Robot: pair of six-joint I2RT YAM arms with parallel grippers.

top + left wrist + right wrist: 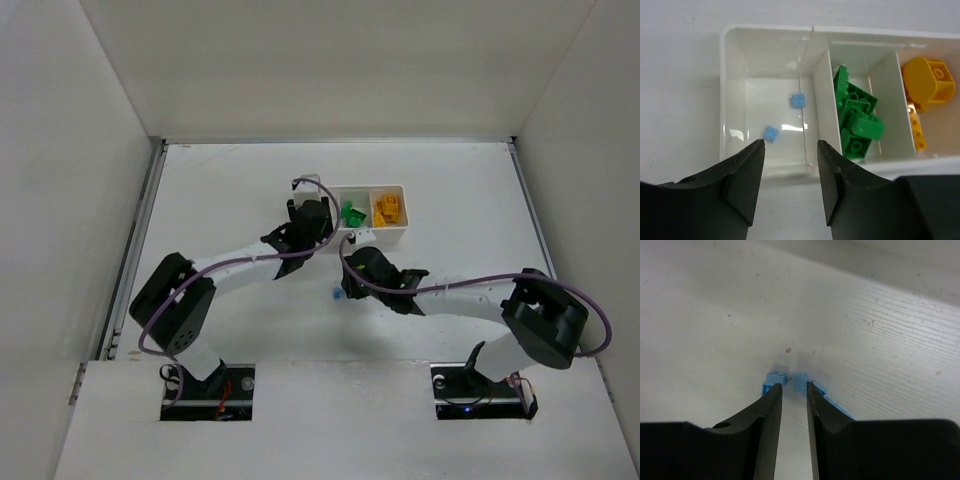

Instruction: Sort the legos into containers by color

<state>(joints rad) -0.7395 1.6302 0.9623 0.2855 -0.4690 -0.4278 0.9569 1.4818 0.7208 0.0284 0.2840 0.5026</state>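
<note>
Your left gripper (790, 145) is hanging spread above the crosswise-lying tray (732, 100); your right gripper (793, 386) is sitting nearly shut among blue legos (799, 380), grip unclear.

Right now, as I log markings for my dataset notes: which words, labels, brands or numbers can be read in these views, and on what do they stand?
None: no text can be read in any view.
The white tray is plain, with no label.
The studs of the green legos, yellow-orange legos and light blue legos are too small to show any lettering.
</note>
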